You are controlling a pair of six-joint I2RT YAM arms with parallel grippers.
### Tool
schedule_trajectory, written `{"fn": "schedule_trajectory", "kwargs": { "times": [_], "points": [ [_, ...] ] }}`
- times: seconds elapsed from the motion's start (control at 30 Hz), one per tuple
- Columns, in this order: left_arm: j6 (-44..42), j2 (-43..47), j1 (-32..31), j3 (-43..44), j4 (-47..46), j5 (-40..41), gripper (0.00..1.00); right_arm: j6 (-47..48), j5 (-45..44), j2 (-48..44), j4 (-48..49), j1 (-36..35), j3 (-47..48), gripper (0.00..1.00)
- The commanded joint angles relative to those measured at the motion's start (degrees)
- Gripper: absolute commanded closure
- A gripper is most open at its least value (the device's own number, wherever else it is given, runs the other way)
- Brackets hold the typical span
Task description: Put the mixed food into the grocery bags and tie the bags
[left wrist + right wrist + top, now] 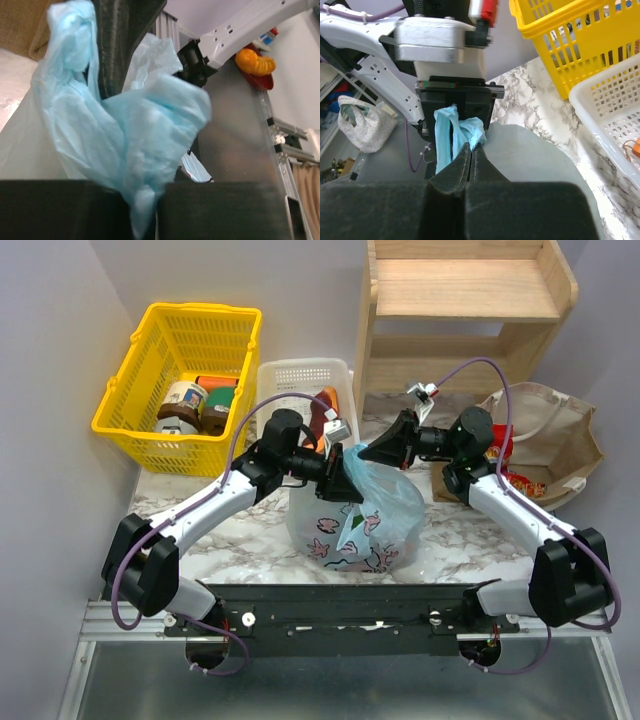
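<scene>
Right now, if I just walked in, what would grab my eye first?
The blue bag with pink cartoon prints sits in the middle of the marble table, its bunched top pinched between the left gripper and the right gripper. After that, the bright yellow basket of jars at the far left, and the tan bag slumped at the right.

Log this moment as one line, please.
left gripper: shut on blue bag | right gripper: shut on blue bag | step: tying, knot not visible

Light-blue bag (385, 515) contents, indistinct through plastic
</scene>
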State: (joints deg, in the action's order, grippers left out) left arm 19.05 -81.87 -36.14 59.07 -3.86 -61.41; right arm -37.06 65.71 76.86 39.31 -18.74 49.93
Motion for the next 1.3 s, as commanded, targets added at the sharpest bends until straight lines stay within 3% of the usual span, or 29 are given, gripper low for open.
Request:
{"fn": "schedule_trajectory", "kwargs": {
  "times": [0.0,0.07,0.17,0.3,0.6,0.77,0.83,1.1,1.27],
  "points": [
    [-6.5,1.3,-0.6,3.9,8.8,2.2,0.52,6.3,-2.6,-2.8,-4.3,0.0,0.2,0.99],
    [-7.2,2.1,-0.6,4.9,9.4,3.2,0.37,8.1,-3.7,-3.6,-8.8,0.0,0.8,0.99],
    [-9.0,2.5,-0.6,6.8,11.3,4.5,0.29,11.7,-4.8,-4.3,-14.0,0.0,1.8,0.99],
    [-10.9,2.2,-0.6,10.0,15.5,6.3,0.24,15.0,-5.2,-5.3,-18.0,-0.1,2.7,0.99],
    [-10.7,-2.2,-0.6,16.4,18.4,7.5,0.24,21.9,-7.6,-7.5,-26.0,-0.7,4.4,0.99],
    [-9.3,-3.5,-0.5,16.5,17.3,7.1,0.41,24.4,-10.4,-9.4,-30.3,-1.0,4.7,0.99],
    [-9.4,-3.7,-0.5,16.0,17.4,8.1,0.43,25.6,-10.7,-9.6,-32.4,-1.1,5.3,0.99],
    [-2.7,-2.2,-0.4,14.6,9.8,5.9,0.24,28.4,-13.3,-10.7,-36.3,-1.3,5.6,0.99],
    [1.5,-4.2,-0.5,13.9,7.1,6.3,0.21,28.9,-14.2,-11.1,-36.8,-1.6,5.2,0.99]
  ]
}}
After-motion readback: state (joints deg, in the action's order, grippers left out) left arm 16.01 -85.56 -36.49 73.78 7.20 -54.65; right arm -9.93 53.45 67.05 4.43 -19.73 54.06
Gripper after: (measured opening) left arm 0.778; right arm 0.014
